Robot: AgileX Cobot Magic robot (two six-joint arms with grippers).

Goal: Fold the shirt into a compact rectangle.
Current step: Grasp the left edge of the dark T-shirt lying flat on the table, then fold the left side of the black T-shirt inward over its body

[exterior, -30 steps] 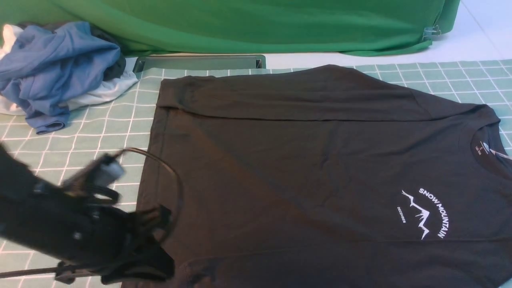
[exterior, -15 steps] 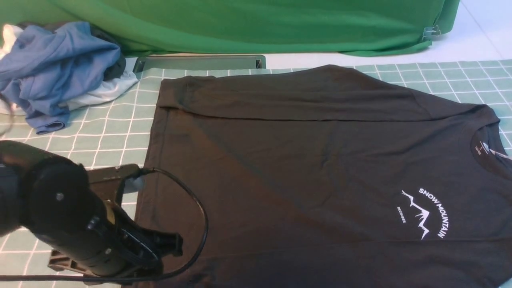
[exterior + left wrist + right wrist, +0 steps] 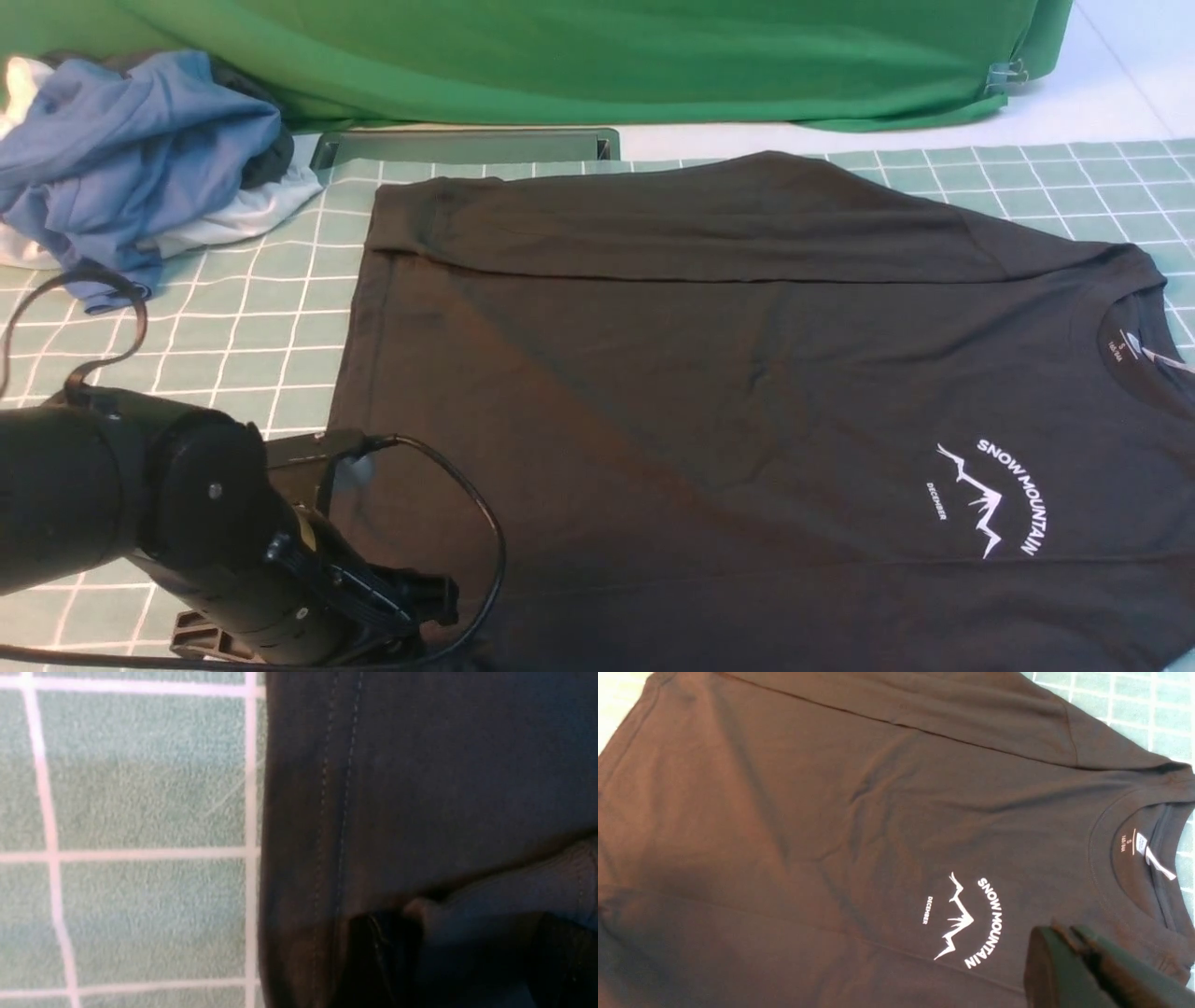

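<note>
The black shirt lies flat on the grid mat, its far side folded over and its white mountain print facing up near the collar. My left gripper sits low at the shirt's near left hem corner. In the left wrist view its fingers stand apart, open, with a raised fold of the shirt between them. My right gripper is out of the front view. It hovers shut and empty above the shirt, between the print and the collar.
A heap of blue and white garments lies at the far left. Bright green cloth drapes across the back, with a grey tray in front of it. The green grid mat shows left of the shirt. A black cable loops over the hem.
My left arm has swung in from the left and lowered to the shirt's near left hem corner. The shirt itself lies as before.
</note>
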